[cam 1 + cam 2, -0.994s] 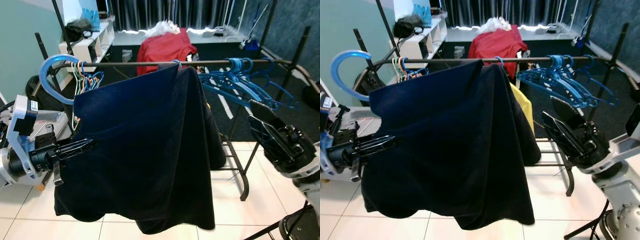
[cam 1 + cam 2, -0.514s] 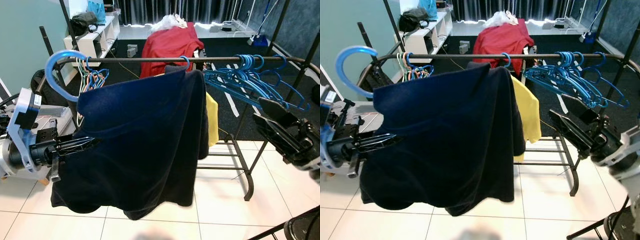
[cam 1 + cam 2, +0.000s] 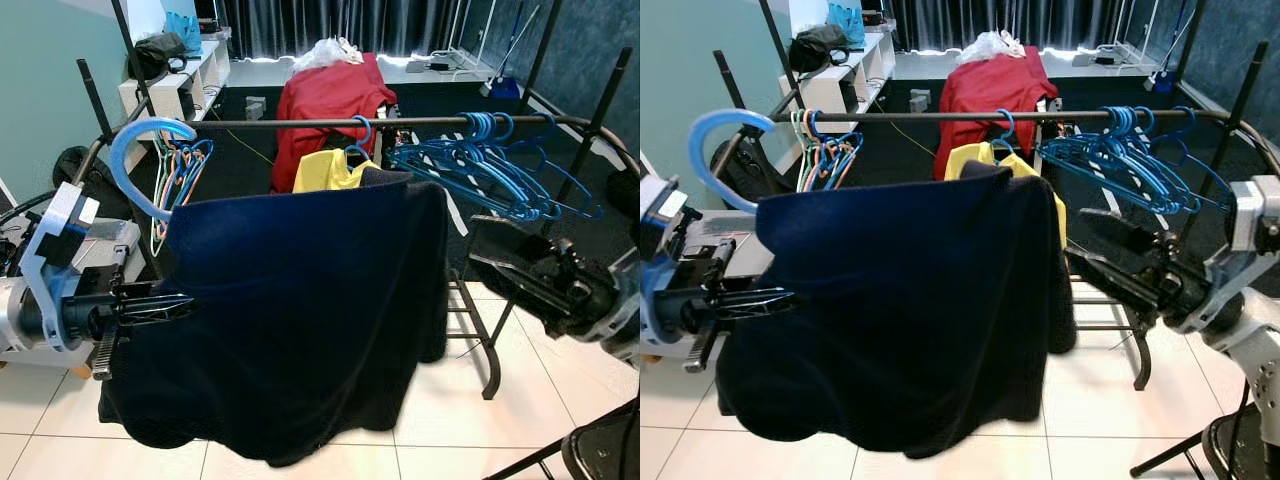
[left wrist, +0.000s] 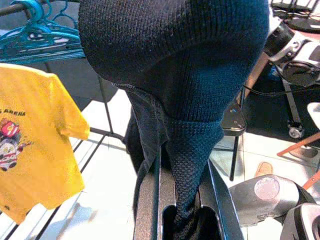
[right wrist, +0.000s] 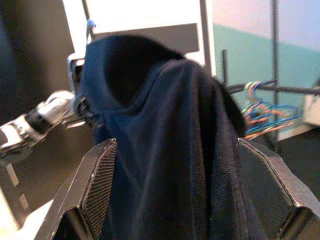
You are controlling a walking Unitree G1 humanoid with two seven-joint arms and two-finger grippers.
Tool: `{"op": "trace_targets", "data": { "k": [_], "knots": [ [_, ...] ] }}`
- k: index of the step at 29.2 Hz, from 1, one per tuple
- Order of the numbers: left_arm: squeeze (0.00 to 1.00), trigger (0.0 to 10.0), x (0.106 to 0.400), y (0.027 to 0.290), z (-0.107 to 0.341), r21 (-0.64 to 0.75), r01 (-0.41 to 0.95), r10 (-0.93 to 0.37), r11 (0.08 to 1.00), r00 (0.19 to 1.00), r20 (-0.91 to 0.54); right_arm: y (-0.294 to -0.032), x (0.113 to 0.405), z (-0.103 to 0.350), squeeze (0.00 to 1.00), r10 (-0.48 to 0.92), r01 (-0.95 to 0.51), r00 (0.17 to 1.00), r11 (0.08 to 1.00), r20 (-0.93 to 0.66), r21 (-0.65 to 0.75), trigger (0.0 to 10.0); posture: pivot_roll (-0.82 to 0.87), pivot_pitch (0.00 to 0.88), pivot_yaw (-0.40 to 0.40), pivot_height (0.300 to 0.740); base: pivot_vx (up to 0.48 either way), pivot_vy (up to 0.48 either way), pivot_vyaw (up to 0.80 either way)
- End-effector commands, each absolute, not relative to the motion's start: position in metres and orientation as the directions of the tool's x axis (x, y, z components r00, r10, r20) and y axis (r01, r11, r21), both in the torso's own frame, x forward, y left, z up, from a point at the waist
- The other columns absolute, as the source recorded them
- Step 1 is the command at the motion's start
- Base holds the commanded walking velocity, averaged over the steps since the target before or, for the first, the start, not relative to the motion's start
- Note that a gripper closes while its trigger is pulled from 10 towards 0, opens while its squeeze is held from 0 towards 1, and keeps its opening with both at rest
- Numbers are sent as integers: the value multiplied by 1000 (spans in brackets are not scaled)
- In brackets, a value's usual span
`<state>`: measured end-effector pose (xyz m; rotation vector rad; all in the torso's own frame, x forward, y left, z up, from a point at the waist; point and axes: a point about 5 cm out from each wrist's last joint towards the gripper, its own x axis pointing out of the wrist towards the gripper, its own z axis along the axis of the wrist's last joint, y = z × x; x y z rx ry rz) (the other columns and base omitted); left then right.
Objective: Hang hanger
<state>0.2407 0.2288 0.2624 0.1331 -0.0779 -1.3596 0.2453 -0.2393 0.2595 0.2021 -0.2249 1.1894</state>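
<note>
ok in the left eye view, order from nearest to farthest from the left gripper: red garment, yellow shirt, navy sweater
1. navy sweater, clamped in the left gripper
2. yellow shirt, on the rail, behind the sweater's top edge
3. red garment, far back past the rail

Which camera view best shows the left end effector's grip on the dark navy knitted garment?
The left wrist view: the left end effector has its two black fingers closed on a fold of the dark navy knitted garment. The eye views show the fingers meeting the cloth's edge from the side; the right wrist view shows only the cloth between its own open fingers.
</note>
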Motion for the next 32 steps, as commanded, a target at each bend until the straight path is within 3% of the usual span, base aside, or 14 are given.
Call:
{"op": "trace_targets", "data": {
  "k": [1, 3, 4, 5, 6, 18, 29, 32],
  "knots": [
    [0, 10000, 238, 221, 270, 168, 975, -989, 144, 148, -8, -237, 246, 261, 0, 906, -943, 328, 331, 266, 36, 10000, -79, 0, 6, 740, 0, 0, 0],
    [0, 10000, 238, 219, 269, 169, 976, -990, 134, 138, -11, -238, 248, 263, 0, 909, -944, 326, 330, 262, 29, 10000, -78, 0, 4, 740, 0, 0, 0],
    [0, 10000, 238, 218, 269, 169, 977, -991, 129, 133, -12, -238, 249, 263, 0, 909, -943, 327, 333, 258, 24, 4706, -78, 0, 4, 740, 0, 0, 0],
    [0, 10000, 238, 218, 269, 169, 977, -991, 129, 133, -12, -238, 249, 263, 0, 909, -943, 327, 333, 258, 24, 4706, -78, 0, 4, 740, 0, 0, 0],
    [0, 10000, 238, 217, 269, 170, 978, -992, 121, 125, -12, -238, 250, 264, 0, 908, -940, 334, 340, 255, 19, 0, -82, 0, 6, 740, 0, 0, 0],
    [0, 10000, 240, 215, 268, 174, 978, -992, 118, 122, -10, -242, 251, 265, 0, 911, -939, 337, 345, 237, 8, 0, -82, 0, 8, 740, 0, 0, 0],
    [0, 10000, 246, 222, 266, 189, 963, -978, 191, 203, -45, -248, 257, 265, 0, 889, -910, 399, 414, 225, -20, 0, -81, 0, 9, 740, 0, 0, 0],
    [0, 10000, 262, 213, 253, 212, 921, -924, 328, 359, -128, -250, 273, 278, 0, 800, -819, 527, 568, 286, -80, 0, -78, 0, 9, 740, 0, 0, 0]
  ]
}}
